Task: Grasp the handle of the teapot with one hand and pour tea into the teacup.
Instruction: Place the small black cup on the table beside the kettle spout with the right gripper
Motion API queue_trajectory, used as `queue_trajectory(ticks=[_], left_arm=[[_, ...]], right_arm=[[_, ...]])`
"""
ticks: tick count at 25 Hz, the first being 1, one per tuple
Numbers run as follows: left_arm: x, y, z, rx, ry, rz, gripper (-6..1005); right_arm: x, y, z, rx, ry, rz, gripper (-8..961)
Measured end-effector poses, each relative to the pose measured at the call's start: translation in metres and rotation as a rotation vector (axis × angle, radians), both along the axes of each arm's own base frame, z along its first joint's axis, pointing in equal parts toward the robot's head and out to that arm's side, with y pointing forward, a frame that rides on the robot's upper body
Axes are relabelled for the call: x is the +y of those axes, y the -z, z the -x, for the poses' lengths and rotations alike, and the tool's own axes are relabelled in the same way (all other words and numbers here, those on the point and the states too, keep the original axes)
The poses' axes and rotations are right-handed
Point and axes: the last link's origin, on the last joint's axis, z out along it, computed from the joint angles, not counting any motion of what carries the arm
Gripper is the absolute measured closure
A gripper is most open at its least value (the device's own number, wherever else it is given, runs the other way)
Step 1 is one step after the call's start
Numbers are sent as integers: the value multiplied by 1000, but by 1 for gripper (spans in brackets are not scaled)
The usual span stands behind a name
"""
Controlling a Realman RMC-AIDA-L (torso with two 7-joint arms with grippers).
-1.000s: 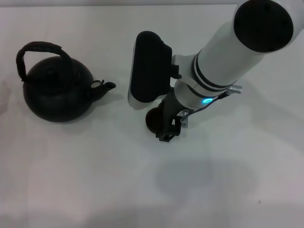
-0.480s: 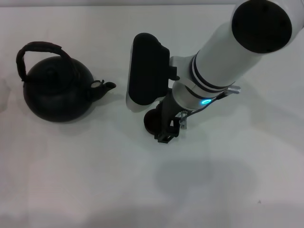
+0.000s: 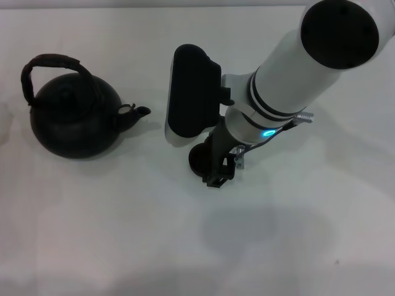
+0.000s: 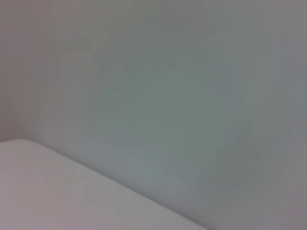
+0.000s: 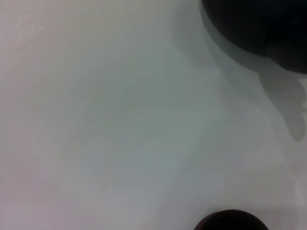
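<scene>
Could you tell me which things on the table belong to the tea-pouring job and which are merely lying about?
Belonging to the job:
teapot, at the robot's left
handle, arched over the teapot
teacup, partly hidden under the right arm
right tool, beside the teacup

Lying about:
nothing else shows on the white table

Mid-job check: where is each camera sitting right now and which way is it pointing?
Head view: from the robot's head, looking down on the white table, the teapot with its handle, and the right arm, whose right gripper is at the teacup.
Left wrist view: on the left arm, facing a blank surface and a pale edge; no robot parts show.
Right wrist view: on the right arm, looking at the table, teapot and teacup; no fingers show.
Shared: head and right wrist views both show teapot and teacup.
</scene>
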Motion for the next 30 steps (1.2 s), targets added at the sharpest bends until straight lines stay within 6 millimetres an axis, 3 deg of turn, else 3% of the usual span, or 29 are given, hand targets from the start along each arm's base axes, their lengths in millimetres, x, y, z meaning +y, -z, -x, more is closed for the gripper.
queue_trajectory(ticks=[22, 30], left_arm=[[-1, 1, 0, 1, 1, 4, 226], [0, 1, 0, 0, 1, 3, 226]], right_arm=[[-1, -1, -2, 3, 10, 2, 80], [-2, -9, 2, 156, 58, 47, 81]])
